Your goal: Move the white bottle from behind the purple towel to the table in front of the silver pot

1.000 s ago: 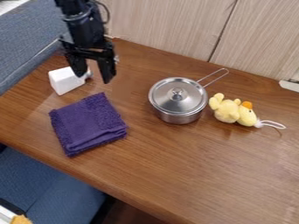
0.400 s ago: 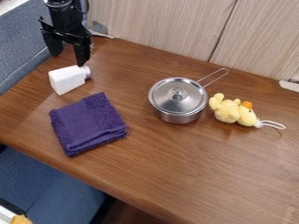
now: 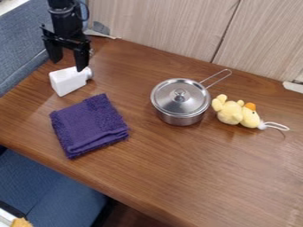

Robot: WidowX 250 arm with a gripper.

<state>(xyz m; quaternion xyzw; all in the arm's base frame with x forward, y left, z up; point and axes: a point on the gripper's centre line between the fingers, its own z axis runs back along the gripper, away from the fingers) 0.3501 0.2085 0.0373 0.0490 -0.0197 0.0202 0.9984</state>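
A shiny, smooth metal pot [image 3: 180,116] with a glossy metal lid [image 3: 168,98]; a rough, matt purple cloth [image 3: 89,126]; a smooth white plastic-looking bottle [image 3: 67,81]; a fuzzy plush duck [image 3: 230,112]; a brown wood-grain table [image 3: 195,173] with a soft sheen.

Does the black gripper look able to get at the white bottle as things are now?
Probably yes: the gripper is open near the white bottle, nothing seems to stand between them, and the purple cloth does not cover it.
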